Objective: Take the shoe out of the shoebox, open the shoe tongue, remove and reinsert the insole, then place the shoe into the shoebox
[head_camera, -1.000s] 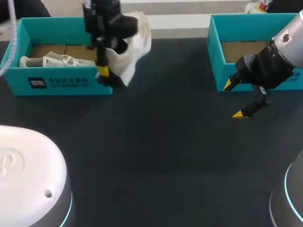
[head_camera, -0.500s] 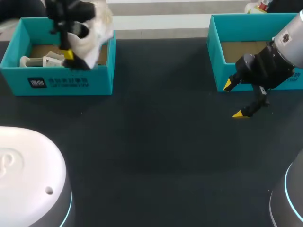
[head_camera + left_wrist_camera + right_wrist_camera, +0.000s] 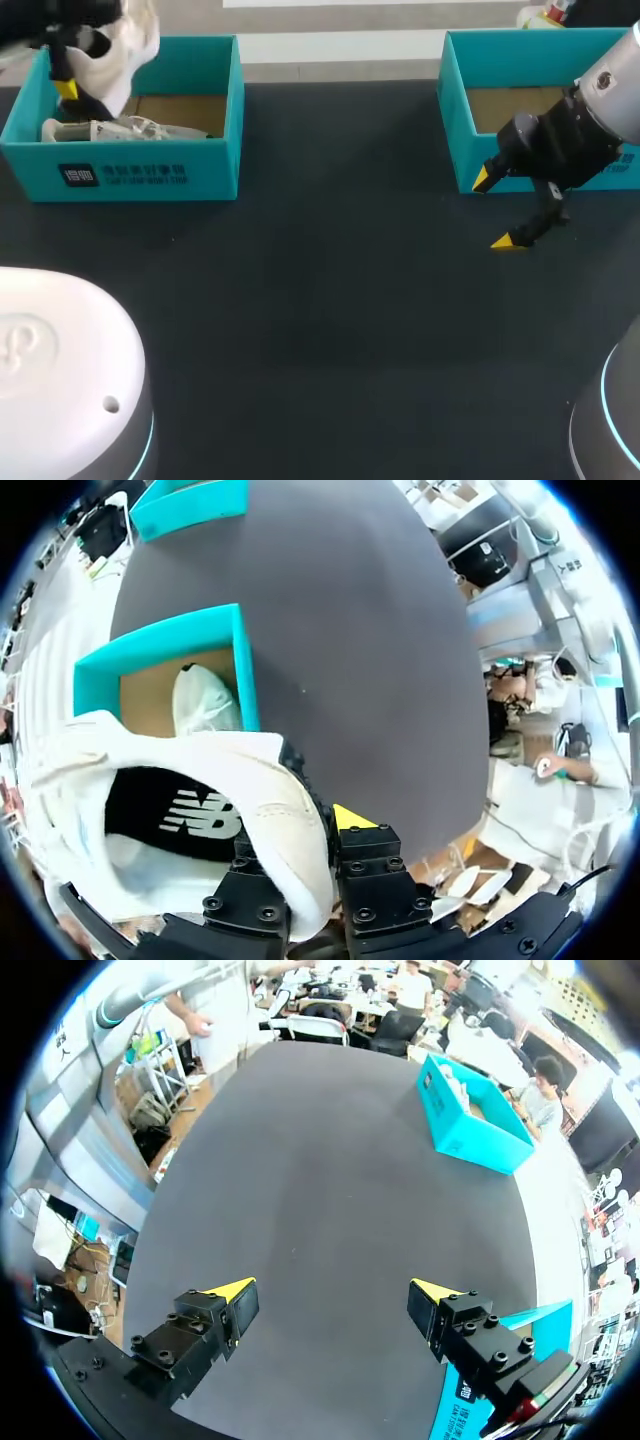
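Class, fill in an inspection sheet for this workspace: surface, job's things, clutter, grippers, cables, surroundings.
Surface: dark table.
Job's things: white shoe held above the left shoebox, at its far left corner; second shoe lying inside that box; right shoebox shows a cardboard floor.
Clutter: nothing seen.
Grippers: left gripper shut on the white shoe; right gripper open, by the right shoebox's near wall.
Cables: pale cable at the left shoebox's left end.
Surroundings: busy office with people, desks and chairs.
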{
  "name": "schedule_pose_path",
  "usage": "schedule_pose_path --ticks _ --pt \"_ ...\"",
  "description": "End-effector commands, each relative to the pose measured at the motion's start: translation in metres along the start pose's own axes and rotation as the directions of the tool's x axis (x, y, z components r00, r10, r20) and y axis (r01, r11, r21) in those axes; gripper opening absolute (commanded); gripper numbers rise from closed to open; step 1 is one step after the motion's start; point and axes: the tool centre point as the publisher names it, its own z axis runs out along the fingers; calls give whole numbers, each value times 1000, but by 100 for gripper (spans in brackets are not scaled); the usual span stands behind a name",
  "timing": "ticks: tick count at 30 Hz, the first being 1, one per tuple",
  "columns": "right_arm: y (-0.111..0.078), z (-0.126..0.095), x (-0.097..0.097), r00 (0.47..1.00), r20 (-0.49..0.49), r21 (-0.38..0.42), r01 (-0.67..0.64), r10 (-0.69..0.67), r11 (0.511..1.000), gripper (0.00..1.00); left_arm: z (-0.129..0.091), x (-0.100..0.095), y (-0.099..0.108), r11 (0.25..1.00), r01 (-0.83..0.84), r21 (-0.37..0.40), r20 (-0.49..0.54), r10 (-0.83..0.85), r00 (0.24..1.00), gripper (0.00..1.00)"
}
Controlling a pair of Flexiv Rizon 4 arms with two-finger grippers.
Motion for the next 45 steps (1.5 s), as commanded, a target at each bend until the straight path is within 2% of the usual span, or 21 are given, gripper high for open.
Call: schedule_pose_path --ticks 1,9,14,17,43,45 --pt "0 1 0 1000 0 3 -1 1 1000 100 -6 -12 25 1000 0 29 1 0 1000 0" --pt "0 1 0 1000 0 3 -1 1 1000 100 -13 -37 78 998 37 45 2 -37 999 0" --pt "0 1 0 1000 0 3 -1 1 1000 100 -20 -45 109 998 16 62 13 -17 1000 0" --pt "0 1 0 1000 0 3 -1 1 1000 100 -22 -55 128 995 68 69 -8 -67 998 0" --pt "0 1 0 1000 0 3 -1 1 1000 100 -22 -55 128 995 68 69 -8 -67 998 0" --pt "0 1 0 1000 0 3 -1 1 1000 100 -23 -60 130 996 58 64 -4 -57 998 0"
